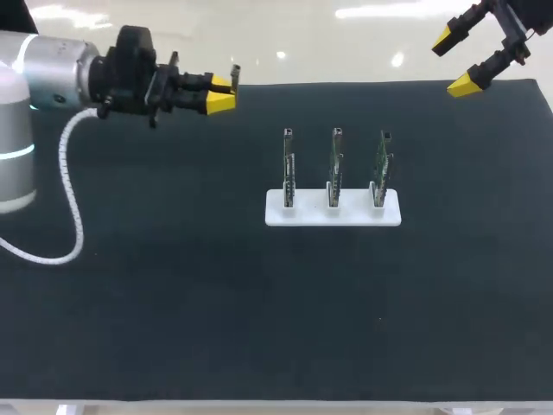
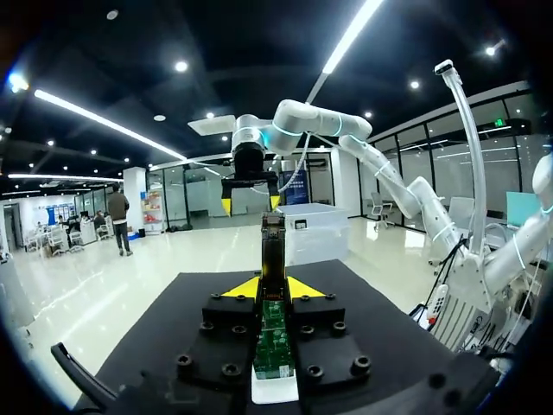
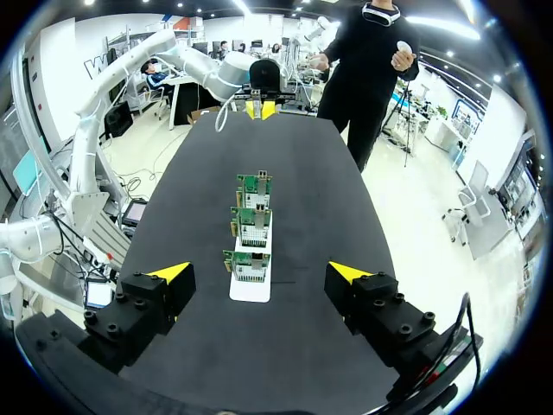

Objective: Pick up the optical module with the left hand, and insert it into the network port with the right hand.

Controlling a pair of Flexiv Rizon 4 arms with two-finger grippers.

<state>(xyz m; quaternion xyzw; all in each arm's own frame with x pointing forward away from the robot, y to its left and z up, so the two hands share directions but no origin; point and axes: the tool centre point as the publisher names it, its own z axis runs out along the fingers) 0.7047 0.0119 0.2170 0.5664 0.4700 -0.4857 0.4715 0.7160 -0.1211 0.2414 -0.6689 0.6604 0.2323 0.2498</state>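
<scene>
My left gripper (image 1: 221, 93) hangs above the table's far left, shut on the optical module (image 2: 272, 259). The module is a dark metal bar, and it sticks out past the yellow tips (image 2: 246, 288). In the head view its end (image 1: 234, 74) shows just beyond the fingers. Three upright green port boards (image 1: 335, 166) stand in a white holder (image 1: 333, 213) at the table's middle. My right gripper (image 1: 455, 62) is open and empty above the far right corner. In the right wrist view the boards (image 3: 252, 226) line up ahead of it.
A black mat (image 1: 259, 311) covers the whole table. My left arm's white coiled cable (image 1: 71, 199) hangs down at the left. The two grippers face each other across the holder, and the left gripper (image 3: 259, 108) shows beyond the boards in the right wrist view.
</scene>
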